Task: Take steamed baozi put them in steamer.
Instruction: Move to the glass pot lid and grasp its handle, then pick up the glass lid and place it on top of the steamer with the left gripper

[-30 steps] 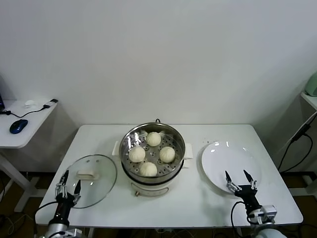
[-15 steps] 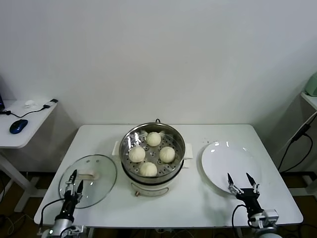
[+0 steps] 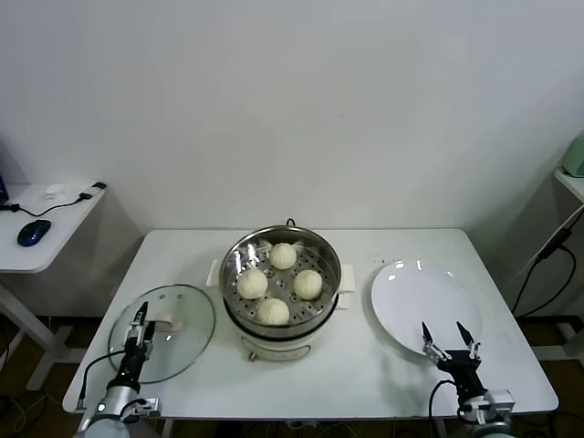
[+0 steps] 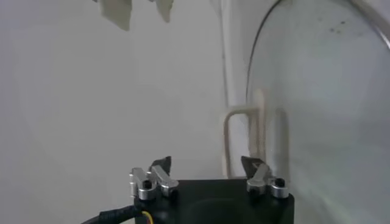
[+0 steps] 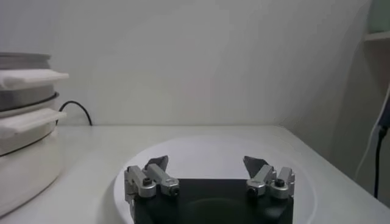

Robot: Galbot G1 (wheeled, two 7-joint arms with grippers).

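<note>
Sinking lower toward the table since a second ago, the left arm, with the left gripper [image 3: 139, 318] drawing in over the near rim of the glass lid [image 3: 173, 342] and narrowing its fingers, and the right gripper [image 3: 447, 338] staying nearly still at the near edge of the white plate [image 3: 415, 297].

Looking down from the head: sitting in the steamer [image 3: 282, 278] at the middle of the white table [image 3: 365, 365], all four steamed baozi [image 3: 273, 311], spread on the perforated tray, none touching a gripper. Lying left of the steamer, the lid with its cream handle [image 3: 164, 321]; lying right of it, the plate, bare. Standing apart and holding nothing, the right gripper's fingers. Showing only as two thin tips close together, the left gripper's fingers, so possibly partly closed, though hard to judge from here.

Looking from the left wrist: pointing along the table, the left gripper [image 4: 209, 165], fingertips parted with nothing between them, the lid's handle [image 4: 253, 131] lying just ahead and the curved lid rim [image 4: 259, 36] sweeping beyond.

Looking from the right wrist: hanging spread and unloaded over the plate [image 5: 207, 149], the right gripper [image 5: 207, 163], with the steamer's white base and side handle [image 5: 27, 82] standing off to one side.
</note>
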